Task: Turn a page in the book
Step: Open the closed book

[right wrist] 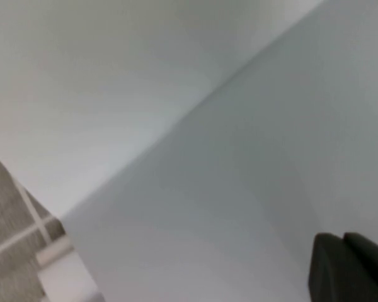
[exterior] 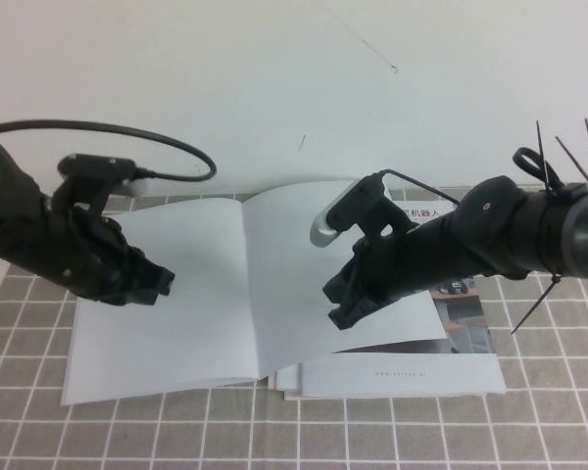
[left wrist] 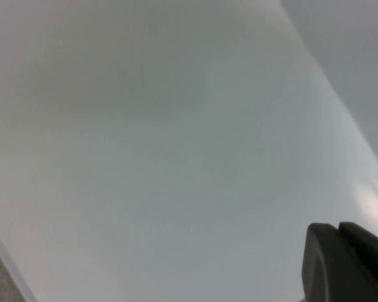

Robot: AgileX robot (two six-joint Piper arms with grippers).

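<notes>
High view: the book lies open on a grey grid-patterned mat, both showing sheets blank white. Landmark is the book's spine fold, running down the middle. Left of the fold the sheet lies flat. Right of the fold the page is blank side up and slightly raised, its outer edge lifted off the stack. Under that edge, printed pages stick out with a line of small text, and a brochure with black Chinese characters shows further right of the fold.

Left gripper sits over the flat sheet left of the fold, near its outer half, tips well above the paper; fingers look pressed together, holding nothing. Right gripper sits right of the fold over the raised page, tips down at the paper; fingers look closed, contact with the page cannot be told. A cable loops from the left arm.

Left wrist view: nearly all white paper, with closed dark fingertips above it, a strip of mat at one corner.

Right wrist view: white page with the spine fold crossing diagonally, mat at one side, closed dark fingertips over the paper.
</notes>
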